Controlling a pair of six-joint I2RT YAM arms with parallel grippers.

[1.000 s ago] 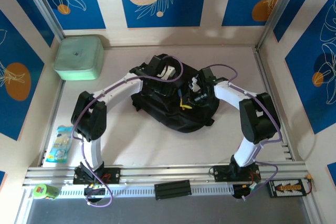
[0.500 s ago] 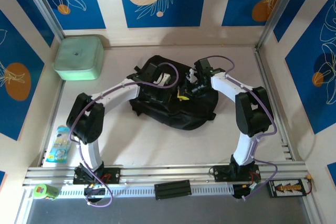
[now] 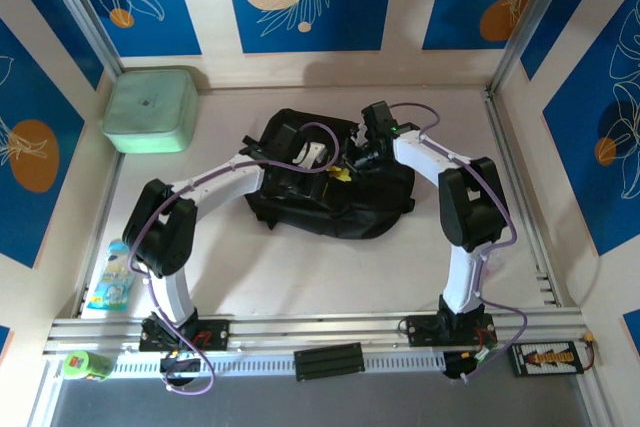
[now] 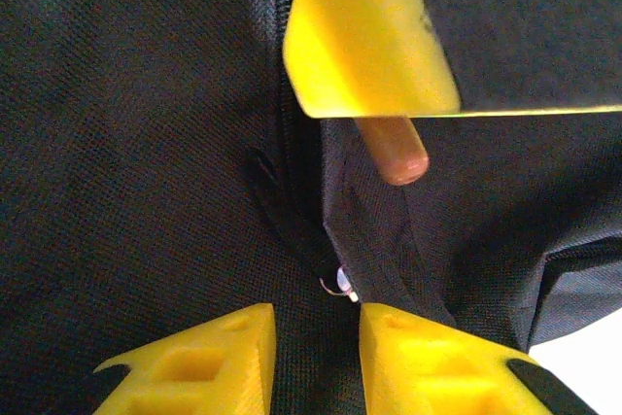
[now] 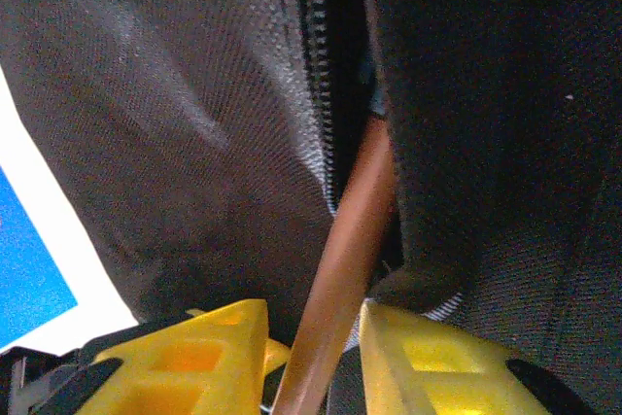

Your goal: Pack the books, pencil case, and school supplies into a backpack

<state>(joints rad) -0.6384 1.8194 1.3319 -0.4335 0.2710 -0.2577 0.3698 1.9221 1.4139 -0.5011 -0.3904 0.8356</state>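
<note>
feeding a brown stick [image 5: 345, 230] into the backpack [image 3: 330, 212] at its zip; right end effector [image 5: 313, 316] around it, grip unclear, left end effector [image 4: 316, 316] parted. probably calls next for pushing it fully inside.

I read the backpack [image 3: 330, 197] as black woven cloth, matt, with a coarse weave plain to see up close. Its zipper [image 5: 316, 94] has fine teeth with a dull sheen. The left end effector [image 4: 313, 328] and right end effector [image 5: 313, 323] look like smooth yellow plastic, faintly glossy. The brown rod [image 5: 342, 250] is smooth and satin. The desk [image 3: 300, 267] looks pale and matt, the rail [image 3: 300, 329] is brushed metal, and the mint-green box [image 3: 150, 109] is matt.
</note>
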